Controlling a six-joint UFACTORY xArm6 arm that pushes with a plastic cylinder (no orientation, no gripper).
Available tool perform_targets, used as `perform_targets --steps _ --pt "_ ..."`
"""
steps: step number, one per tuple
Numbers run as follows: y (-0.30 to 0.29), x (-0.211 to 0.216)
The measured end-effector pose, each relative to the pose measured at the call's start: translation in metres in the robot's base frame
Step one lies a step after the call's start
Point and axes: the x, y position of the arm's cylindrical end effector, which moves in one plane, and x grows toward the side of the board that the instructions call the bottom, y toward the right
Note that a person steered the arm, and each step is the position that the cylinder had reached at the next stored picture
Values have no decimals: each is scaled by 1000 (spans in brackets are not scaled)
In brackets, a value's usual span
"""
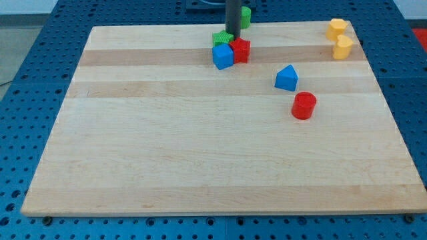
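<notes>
My tip (pixel 232 39) comes down at the view's top centre, right behind a tight cluster of three blocks. It touches or nearly touches the green star-like block (pixel 221 37) and the red block (pixel 241 49). A blue cube (pixel 223 56) sits in front of the green one, pressed against the red block's left side. Another green block (pixel 245 16) shows just behind the rod at the board's top edge. Further right and lower lie a blue wedge-shaped block (pixel 286 78) and a red cylinder (pixel 303 105).
Two yellow blocks (pixel 337 28) (pixel 343 47) sit near the board's top right corner, one in front of the other. The wooden board (pixel 200 153) rests on a blue perforated table (pixel 40 60).
</notes>
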Motion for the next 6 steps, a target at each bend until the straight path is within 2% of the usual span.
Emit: perform_targets --steps 1,3,4,5,6 --pt "-8 -11" --pt "-81 -12" --pt "-149 -13" --pt "-168 32" --pt "-168 107"
